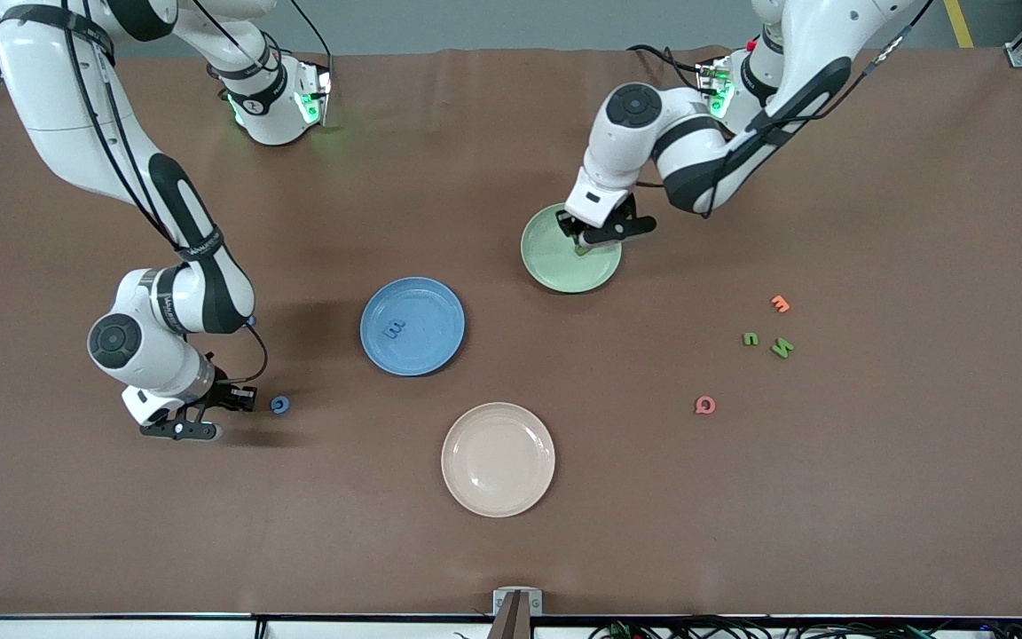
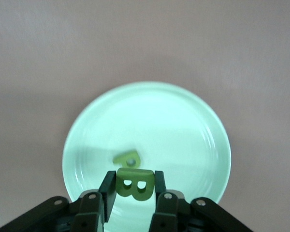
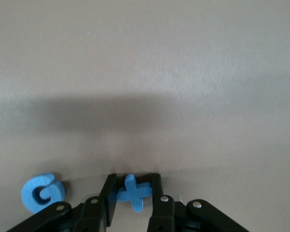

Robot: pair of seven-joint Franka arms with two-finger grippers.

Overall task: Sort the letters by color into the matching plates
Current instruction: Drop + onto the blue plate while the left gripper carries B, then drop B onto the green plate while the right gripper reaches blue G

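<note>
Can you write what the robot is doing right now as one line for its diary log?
left hand: shut on green B, over green plate | right hand: shut on blue plus, beside blue G on table

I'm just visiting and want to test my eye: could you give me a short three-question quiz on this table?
1. True or false: the blue plate holds a letter.
2. What does the left tool hold? A) green B B) orange letter C) nothing
3. Fill in: the right tool grips a blue ____.

Key: 1 true; 2 A, over the green plate; 3 plus sign.
</note>
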